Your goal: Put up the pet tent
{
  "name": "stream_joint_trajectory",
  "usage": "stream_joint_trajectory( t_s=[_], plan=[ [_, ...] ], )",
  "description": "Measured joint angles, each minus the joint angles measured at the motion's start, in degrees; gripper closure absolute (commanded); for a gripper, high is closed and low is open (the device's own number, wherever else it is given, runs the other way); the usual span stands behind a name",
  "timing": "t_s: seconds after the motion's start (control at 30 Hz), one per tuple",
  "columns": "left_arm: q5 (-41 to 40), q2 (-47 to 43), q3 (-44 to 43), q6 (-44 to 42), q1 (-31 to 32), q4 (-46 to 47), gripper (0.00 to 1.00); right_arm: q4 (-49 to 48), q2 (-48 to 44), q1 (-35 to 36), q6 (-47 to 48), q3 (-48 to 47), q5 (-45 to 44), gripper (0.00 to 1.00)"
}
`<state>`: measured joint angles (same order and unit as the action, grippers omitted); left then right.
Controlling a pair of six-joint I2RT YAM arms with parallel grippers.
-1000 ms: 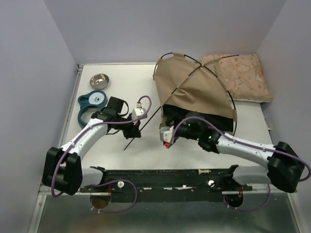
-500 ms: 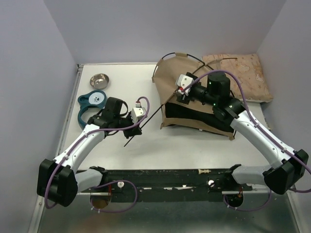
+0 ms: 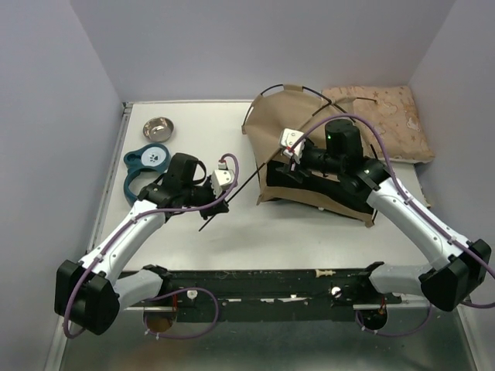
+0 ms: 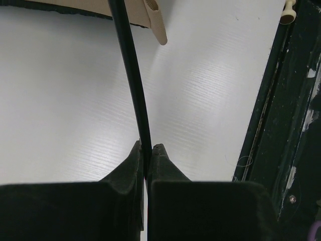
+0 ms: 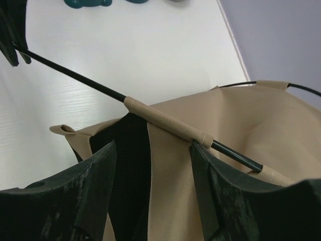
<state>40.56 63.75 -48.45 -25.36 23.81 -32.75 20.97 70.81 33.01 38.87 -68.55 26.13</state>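
The pet tent is tan fabric on a black base, lying slack at the table's back right with thin black poles arching over it. One black pole runs from the tent toward the left, and my left gripper is shut on its free end. In the top view the left gripper sits left of the tent. My right gripper hovers open over the tent's front corner. Its fingers straddle the tan sleeve that carries this pole, and the right finger stands at the sleeve's end.
A pink patterned cushion lies behind the tent at the back right. A metal bowl and a teal ring-shaped object sit at the back left. A black rail runs along the near edge.
My right arm lifted from in front of the tent's opening to above its front corner, its jaws narrowing a little. The tent has sagged. The left gripper keeps the pole, shifted slightly.
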Motion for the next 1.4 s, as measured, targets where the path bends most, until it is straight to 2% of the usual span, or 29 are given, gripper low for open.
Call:
stream_joint_trajectory(
  t_s=[0.13,0.33,0.57,0.77,0.87,0.9,1.07,1.4],
  plan=[
    [-0.57,-0.46,-0.02,0.24,1.07,-0.11,1.00,0.24,2.25,-0.81,-0.28,-0.28,-0.13,0.31],
    [-1.55,-1.53,0.00,0.24,2.01,-0.17,1.00,0.24,1.92,-1.66,-0.74,-0.28,-0.17,0.31],
    [-1.60,-1.84,-0.04,0.09,2.38,-0.46,1.00,1.46,-0.50,-5.79,0.35,-0.55,-0.07,0.29],
    [-1.60,-1.79,-1.07,-0.02,2.91,-1.01,1.00,2.36,1.77,-6.51,0.59,-3.08,2.14,0.28],
    [-1.60,-1.57,-1.81,0.59,3.28,-1.25,1.00,2.89,3.98,-6.51,0.52,-4.26,4.44,0.33],
    [-1.64,-1.46,-2.67,1.75,3.93,-1.29,1.00,3.48,6.34,-6.62,0.35,-4.66,6.69,0.40],
    [-2.29,-1.05,-3.87,5.49,5.73,-1.38,1.00,4.76,6.78,-6.78,0.33,-5.09,10.19,0.48],
    [-4.31,4.87,-9.57,17.88,12.00,9.49,1.00,6.97,4.07,-2.40,0.76,-5.31,13.49,0.51]
  ],
)
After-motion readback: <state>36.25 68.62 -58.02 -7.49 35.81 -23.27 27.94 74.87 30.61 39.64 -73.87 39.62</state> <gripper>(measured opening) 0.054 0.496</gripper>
